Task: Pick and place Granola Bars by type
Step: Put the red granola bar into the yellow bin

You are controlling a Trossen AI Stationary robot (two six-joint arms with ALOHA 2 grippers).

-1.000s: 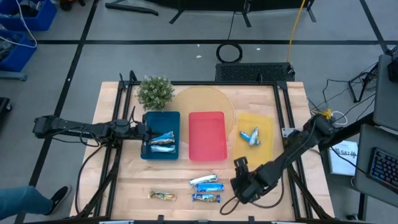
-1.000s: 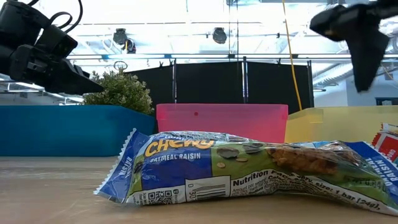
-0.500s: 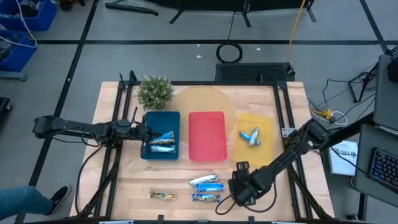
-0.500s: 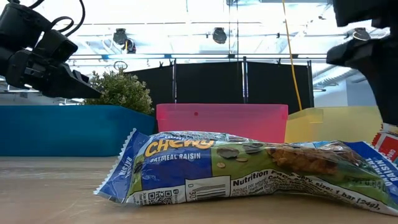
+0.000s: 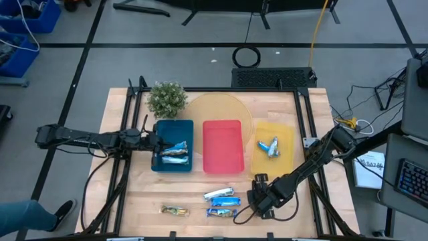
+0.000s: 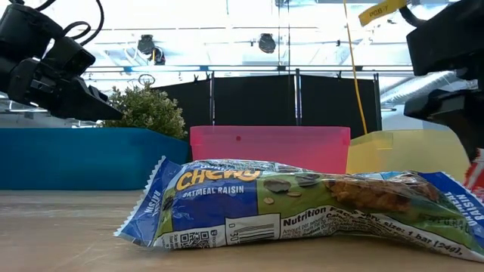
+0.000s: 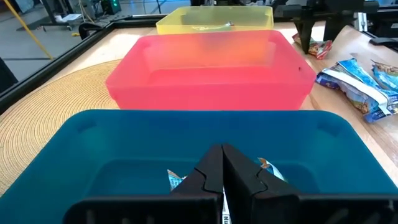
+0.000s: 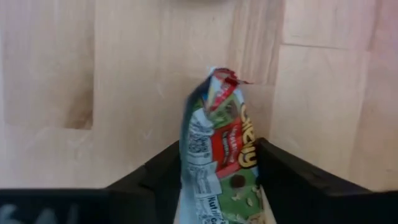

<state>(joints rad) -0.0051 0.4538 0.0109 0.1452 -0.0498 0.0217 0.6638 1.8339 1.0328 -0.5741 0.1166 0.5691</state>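
Sorting is running partway: right pincer (image 8: 214, 180) is clenching a red-wrapped granola bar (image 8: 217, 149) over the desk (image 5: 134, 201), three bars lying beside it, left pincer (image 7: 222, 177) sitting clenched over the blue tray (image 7: 81, 143).

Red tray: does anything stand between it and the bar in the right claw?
Nothing visible does. The right claw grips the bar near the red tray, with bare table between them. Two blue bars lie to the side, off that line.

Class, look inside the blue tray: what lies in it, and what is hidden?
The blue tray holds shiny granola bars. The shut left hand hangs over its edge, so in the left wrist view they barely show.
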